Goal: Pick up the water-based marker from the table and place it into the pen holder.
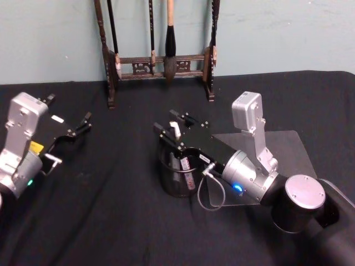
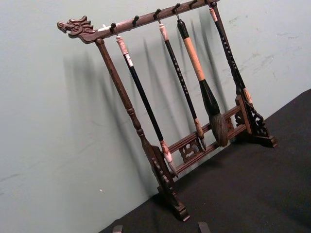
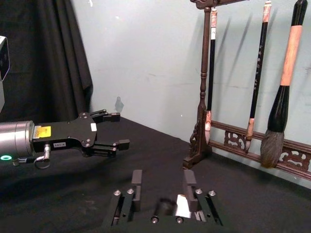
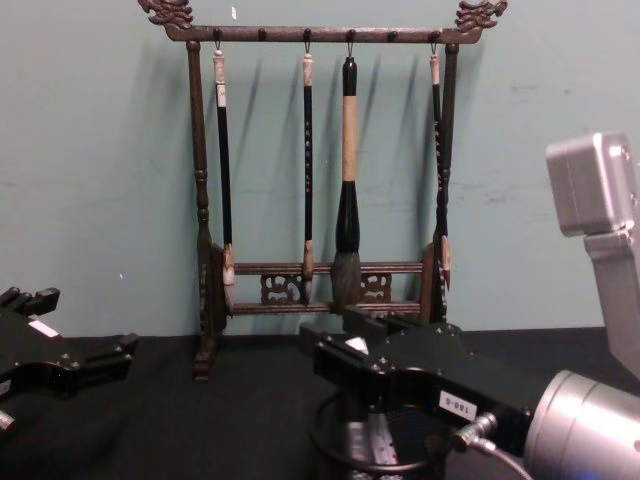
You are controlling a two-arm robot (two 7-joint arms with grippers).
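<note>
Above the pen holder, the right gripper is held with fingers spread and empty. The marker is seen standing inside the holder, so placement is judged done; only withdrawal is left. The left gripper is parked open over the counter.

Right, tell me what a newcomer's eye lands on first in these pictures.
First, the carved wooden brush rack against the back wall, four brushes hanging from it, the fat one most striking. Next, the right gripper, fingers open, just above the black mesh pen holder at the table's middle, a marker standing inside. The left gripper hangs open at the left.
</note>
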